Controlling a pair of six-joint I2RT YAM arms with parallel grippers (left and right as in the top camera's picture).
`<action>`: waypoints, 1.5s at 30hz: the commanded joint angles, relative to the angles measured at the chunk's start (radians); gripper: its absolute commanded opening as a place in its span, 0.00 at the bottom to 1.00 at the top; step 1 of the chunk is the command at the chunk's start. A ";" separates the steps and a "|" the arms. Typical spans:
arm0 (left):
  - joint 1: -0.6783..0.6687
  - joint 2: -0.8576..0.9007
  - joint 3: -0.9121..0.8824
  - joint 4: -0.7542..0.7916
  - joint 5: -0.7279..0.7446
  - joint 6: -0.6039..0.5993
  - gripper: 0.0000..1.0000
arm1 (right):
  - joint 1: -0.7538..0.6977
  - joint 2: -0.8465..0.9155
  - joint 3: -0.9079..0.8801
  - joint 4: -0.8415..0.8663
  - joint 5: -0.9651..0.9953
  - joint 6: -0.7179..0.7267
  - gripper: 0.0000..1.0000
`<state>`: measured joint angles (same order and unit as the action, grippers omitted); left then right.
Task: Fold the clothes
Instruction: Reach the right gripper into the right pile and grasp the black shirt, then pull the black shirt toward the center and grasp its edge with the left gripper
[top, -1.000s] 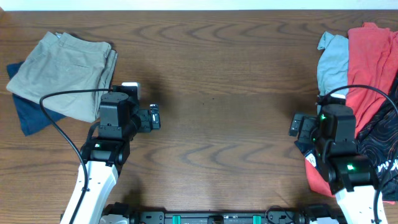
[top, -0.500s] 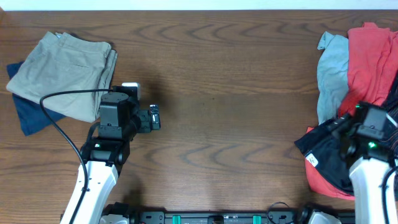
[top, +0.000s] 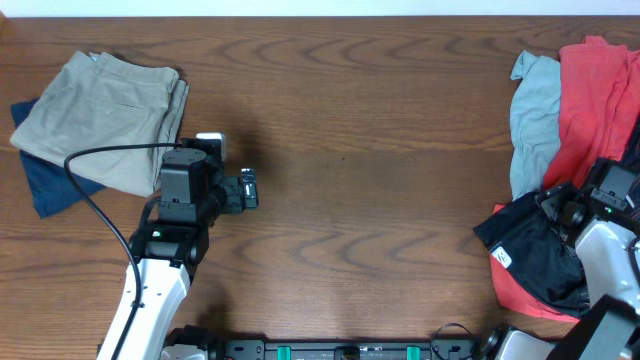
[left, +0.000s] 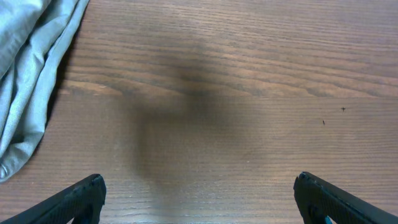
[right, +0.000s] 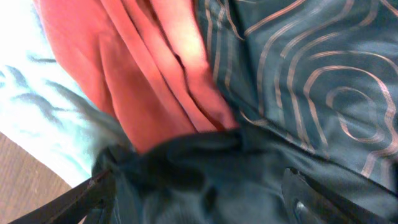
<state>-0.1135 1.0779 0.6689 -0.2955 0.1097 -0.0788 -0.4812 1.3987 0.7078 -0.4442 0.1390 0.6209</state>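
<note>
Your left gripper (top: 247, 190) hung low over the brown wooden table (top: 350, 130), left of centre, its jaws spread wide and holding nothing. In the left wrist view only bare wood grain lay between the two black fingertips (left: 87, 193). Beyond it, toward the table's far left corner, a folded beige garment (top: 100, 120) sat on a dark blue cloth (top: 45, 190), whose edge poked out on the near side. The beige garment's rumpled hem showed at the left border of the left wrist view, apart from the fingers. From that gripper a broad stretch of bare wood ran across the middle of the table to the clothes heaped at the right edge. There the pale grey-blue shirt (top: 533, 110) lay on the inner side of the heap, and the coral-red shirt (top: 595, 90) beside it ran out of frame at the right. The black T-shirt lay nearest the robot's base, spilling over more red cloth toward the front edge. Your right gripper (top: 558, 203) was down at the black T-shirt's far edge, where it met the red and grey-blue shirts. In the right wrist view its jaws stood well apart, with a bunched ridge of the black fabric between the fingers (right: 93, 193). You could not tell whether the pads pressed it. A sliver of table showed at the lower left of that view.
</note>
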 joint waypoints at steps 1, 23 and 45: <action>-0.004 -0.005 0.023 -0.003 0.011 -0.008 0.98 | -0.005 0.042 0.016 0.032 -0.025 0.014 0.82; -0.004 -0.005 0.023 -0.003 0.011 -0.008 0.98 | -0.002 0.029 0.057 0.026 -0.164 -0.053 0.01; -0.004 -0.005 0.023 -0.003 0.011 -0.008 0.98 | 0.430 -0.019 0.505 -0.245 -0.682 -0.353 0.01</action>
<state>-0.1135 1.0779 0.6689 -0.2955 0.1097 -0.0784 -0.1680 1.3769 1.2087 -0.7185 -0.4583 0.2955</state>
